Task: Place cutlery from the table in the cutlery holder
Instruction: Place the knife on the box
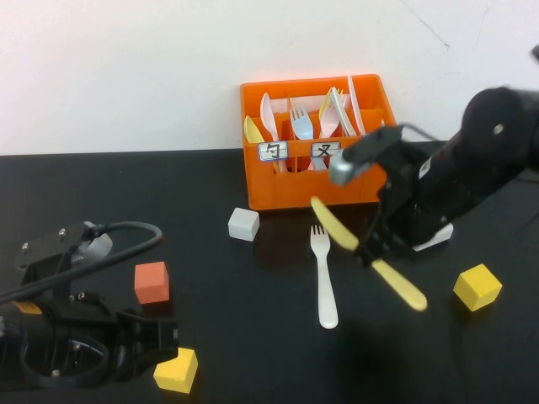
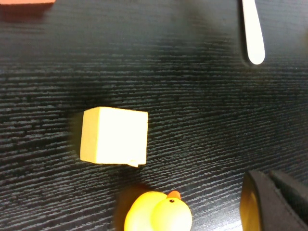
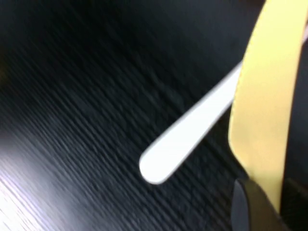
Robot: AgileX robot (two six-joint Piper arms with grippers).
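While the right gripper grips the tilted yellow knife above the table, the crate sits behind it; the left gripper, jaws unclear, idles far from the fork.

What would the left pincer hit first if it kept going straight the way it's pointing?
Probably the black tabletop: the yellow cube sits off to the side of the left pincer's path, though depth is hard to judge.

I worked at a lab test bench: a glossy black table against a bare white wall, scattered with coloured cubes as practice props.
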